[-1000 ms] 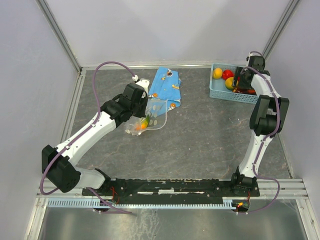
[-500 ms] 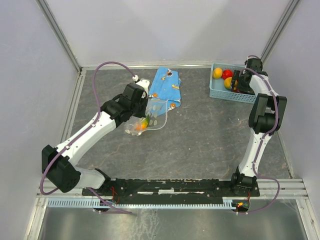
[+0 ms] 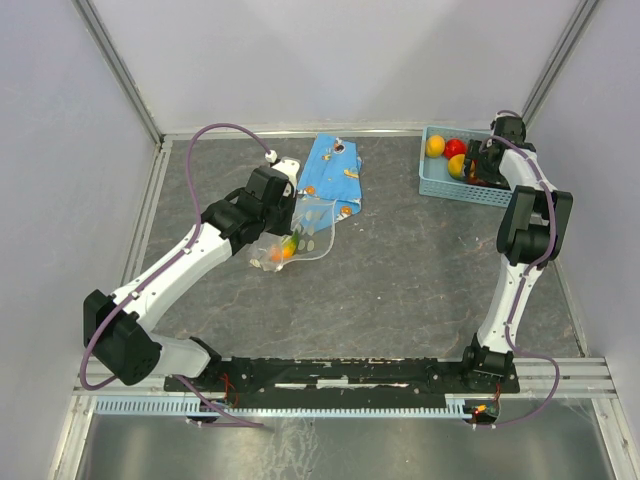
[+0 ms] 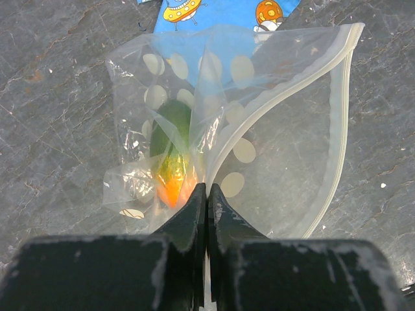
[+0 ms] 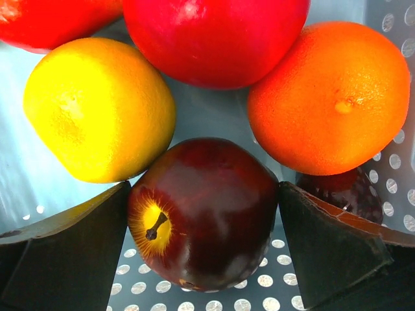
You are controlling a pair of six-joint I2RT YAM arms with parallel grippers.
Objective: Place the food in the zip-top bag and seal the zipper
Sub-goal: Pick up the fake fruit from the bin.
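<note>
Stock of food so far: one piece, a green-and-orange fruit, lies inside the zip-top bag, which sits left of the table's centre, overlapping the blue wrapper. Bag mouth gapes; zipper unsealed. Outstanding, by my reckoning: several fruits in the mesh basket at the far right corner, among them yellow fruit, red fruit and orange fruit, then the sealing. Left gripper: jaws pinched tight on the bag's film, arm stretched diagonally forward. Right gripper: spread wide, fingers straddling the dark purple fruit without clamping it, arm folded high and reaching down into the basket.
</note>
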